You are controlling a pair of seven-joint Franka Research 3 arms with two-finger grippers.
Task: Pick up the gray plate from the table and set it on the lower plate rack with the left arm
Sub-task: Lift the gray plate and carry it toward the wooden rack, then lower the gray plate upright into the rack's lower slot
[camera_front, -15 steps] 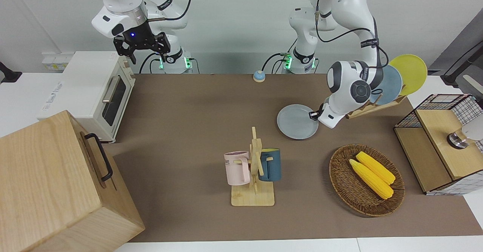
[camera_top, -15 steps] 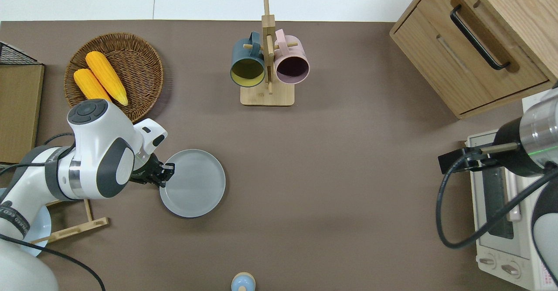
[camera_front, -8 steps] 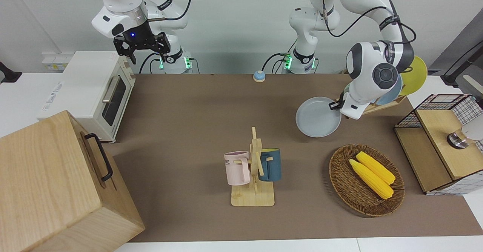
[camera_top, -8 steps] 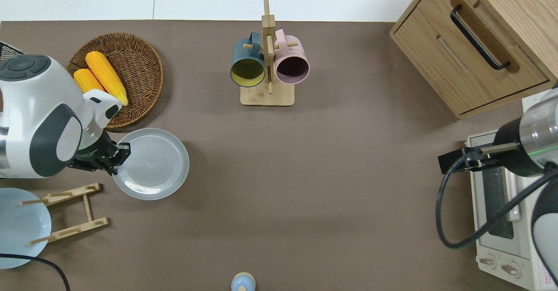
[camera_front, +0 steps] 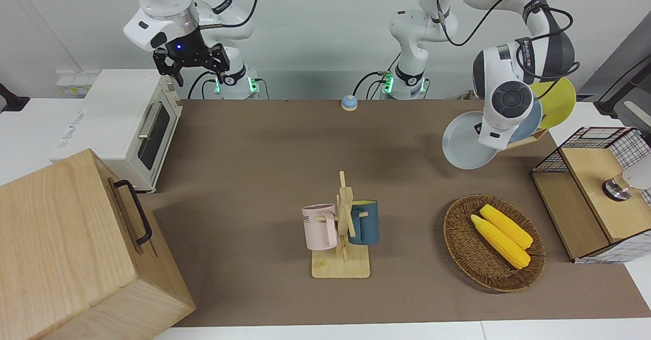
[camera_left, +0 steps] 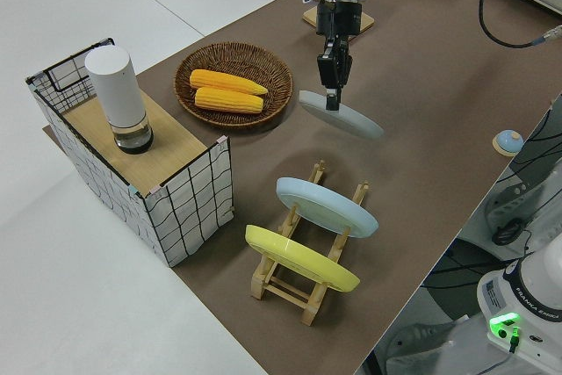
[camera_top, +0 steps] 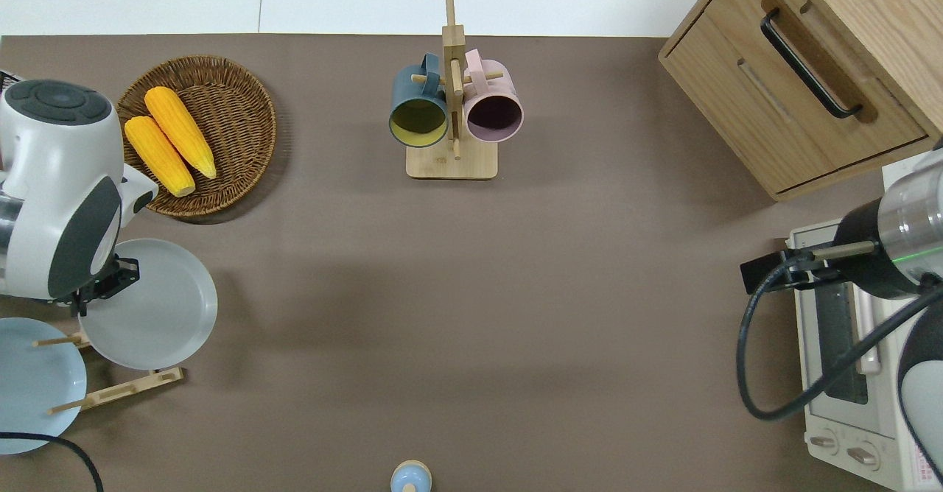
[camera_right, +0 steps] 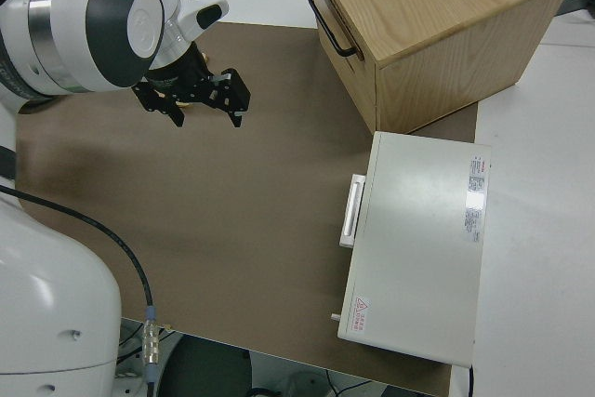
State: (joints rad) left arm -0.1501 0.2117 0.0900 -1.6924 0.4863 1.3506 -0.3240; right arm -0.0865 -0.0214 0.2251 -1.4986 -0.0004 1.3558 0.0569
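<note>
The left arm's black two-finger gripper (camera_left: 332, 85) pinches the rim of the round pale-gray plate (camera_top: 151, 304), tilted in the air above the brown-matted white table (camera_front: 264, 146), beside the slatted light-wood plate rack (camera_left: 299, 274). The right arm is parked, fingers spread.

Open right end effector (camera_right: 198, 106) above brown table (camera_right: 232, 230), toaster oven (camera_right: 414, 244) alongside.

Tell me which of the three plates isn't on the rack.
The gray plate: held tilted in the air by the left end effector. The light-blue plate and yellow plate stand racked.
</note>
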